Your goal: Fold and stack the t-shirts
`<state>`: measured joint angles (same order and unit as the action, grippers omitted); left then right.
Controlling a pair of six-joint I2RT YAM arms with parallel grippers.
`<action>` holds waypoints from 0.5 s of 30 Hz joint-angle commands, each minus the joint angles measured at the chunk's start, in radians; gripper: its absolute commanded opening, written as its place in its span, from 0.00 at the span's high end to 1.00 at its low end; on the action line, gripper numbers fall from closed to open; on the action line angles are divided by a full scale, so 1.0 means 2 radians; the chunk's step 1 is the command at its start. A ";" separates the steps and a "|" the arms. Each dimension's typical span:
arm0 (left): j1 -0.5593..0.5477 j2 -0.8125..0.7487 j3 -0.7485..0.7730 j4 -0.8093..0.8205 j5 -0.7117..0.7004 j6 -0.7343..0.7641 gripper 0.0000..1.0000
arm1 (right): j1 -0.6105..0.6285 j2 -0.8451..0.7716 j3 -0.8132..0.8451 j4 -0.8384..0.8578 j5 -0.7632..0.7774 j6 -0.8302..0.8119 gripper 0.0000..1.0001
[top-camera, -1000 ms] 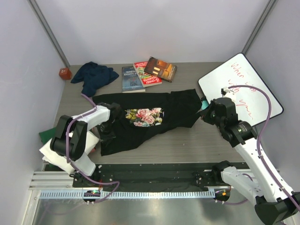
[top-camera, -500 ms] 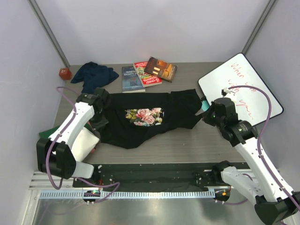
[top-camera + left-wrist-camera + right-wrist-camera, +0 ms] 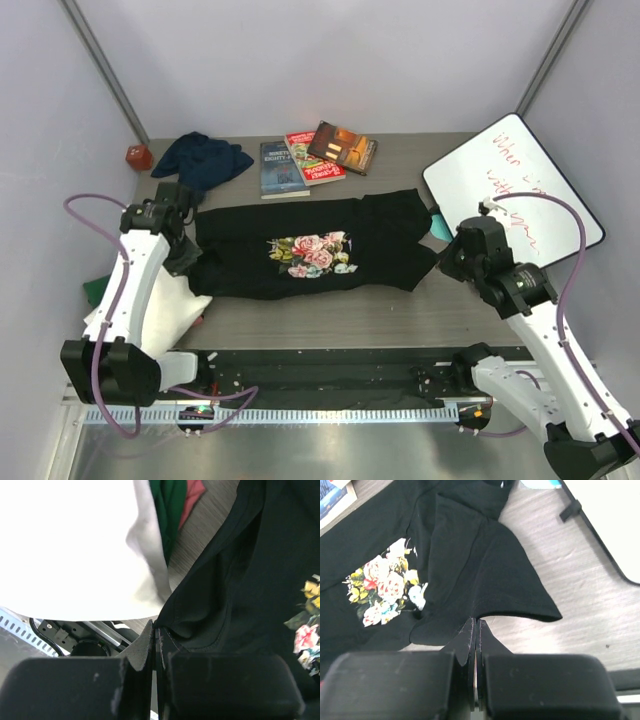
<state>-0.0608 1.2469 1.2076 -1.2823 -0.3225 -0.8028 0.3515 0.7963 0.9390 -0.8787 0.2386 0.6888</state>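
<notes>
Seen from above, the left arm rises from its base at the near left, runs toward the far side, then bends back inward. This puts the left gripper at the left edge of a black shirt with a rose print. The right arm leans in from the near right, with the right gripper at the shirt's right edge. The shirt lies spread left to right across the middle of the table, between the two grippers. A crumpled navy shirt lies at the far left, with books just right of it.

The overhead view hides the fingertips. The left wrist view shows its fingers pressed together, pinching a fold of black cloth. Beside them is a folded white shirt, with a green shirt showing at its edge. The right wrist view shows its fingers pressed together on the shirt's near edge, below the sleeve.
</notes>
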 commanded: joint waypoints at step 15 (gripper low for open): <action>0.057 -0.014 -0.001 0.012 0.005 0.008 0.99 | -0.002 -0.097 -0.057 -0.073 -0.092 0.113 0.99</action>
<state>0.0311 1.2400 1.2072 -1.2758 -0.3027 -0.7998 0.3515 0.6369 0.7944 -0.9882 0.0746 0.8650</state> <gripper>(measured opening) 0.005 0.017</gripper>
